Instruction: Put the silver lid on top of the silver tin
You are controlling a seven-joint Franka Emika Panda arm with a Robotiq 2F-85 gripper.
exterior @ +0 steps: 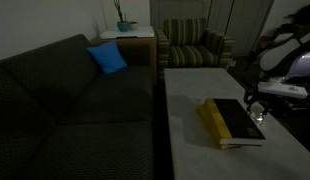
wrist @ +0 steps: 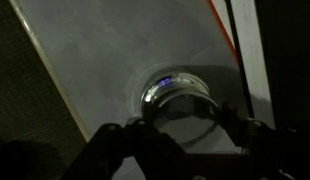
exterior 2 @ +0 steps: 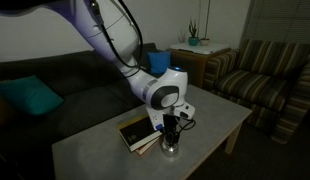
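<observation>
The silver tin [wrist: 175, 90] stands on the pale table, its shiny rim showing just beyond my fingertips. It also shows in an exterior view [exterior 2: 172, 150], beside the book. My gripper [wrist: 183, 128] hangs right above the tin, and its two fingers are closed on the edges of the silver lid [wrist: 185, 115], a flat grey disc. The lid is held level, a little above the tin and overlapping its near side. In both exterior views the gripper [exterior 2: 171, 136] [exterior: 257, 106] points straight down at the table next to the book.
A black-and-yellow book [exterior: 233, 122] [exterior 2: 140, 133] lies on the white table [exterior: 195, 100] right beside the tin. A dark sofa [exterior: 65, 100] with a blue cushion [exterior: 107, 58] flanks the table. A striped armchair [exterior: 195, 45] stands beyond it.
</observation>
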